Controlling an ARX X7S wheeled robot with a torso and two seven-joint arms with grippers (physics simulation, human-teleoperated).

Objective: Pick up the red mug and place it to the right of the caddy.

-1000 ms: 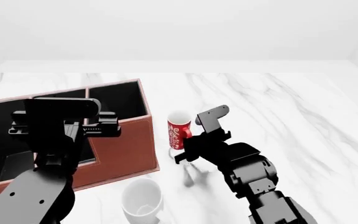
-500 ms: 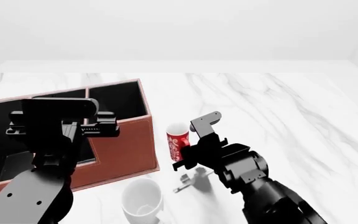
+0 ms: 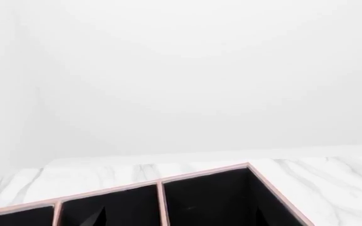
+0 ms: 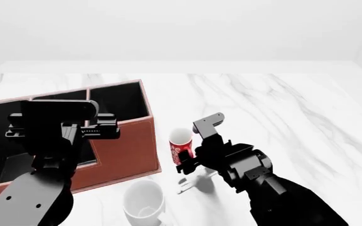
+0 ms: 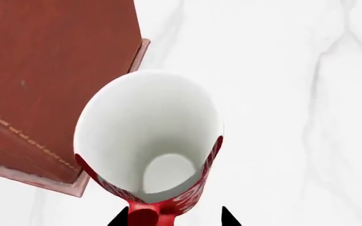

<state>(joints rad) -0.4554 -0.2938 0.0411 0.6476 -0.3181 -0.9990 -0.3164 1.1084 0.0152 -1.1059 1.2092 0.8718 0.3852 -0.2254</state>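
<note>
The red mug (image 4: 180,147), with a white swirl pattern and white inside, is just right of the caddy's (image 4: 126,146) near right corner. In the right wrist view the red mug (image 5: 149,141) is seen from above, tilted, beside the reddish-brown caddy wall (image 5: 49,84). My right gripper (image 4: 189,162) holds it from the near side, and the red handle sits between the two black fingertips of that gripper (image 5: 174,219). My left gripper (image 4: 61,123) hangs over the caddy's black compartments (image 3: 162,197), and its fingertips stand wide apart with nothing between them.
A larger plain white mug (image 4: 143,202) stands near the front edge, in front of the caddy's right corner. White marble table (image 4: 282,108) stretches to the right and back. A dark shadow (image 4: 193,182) lies on the table under my right gripper.
My right gripper has drawn back toward me and the red mug has come with it, a little nearer and lower in the head view. The left arm has barely moved.
</note>
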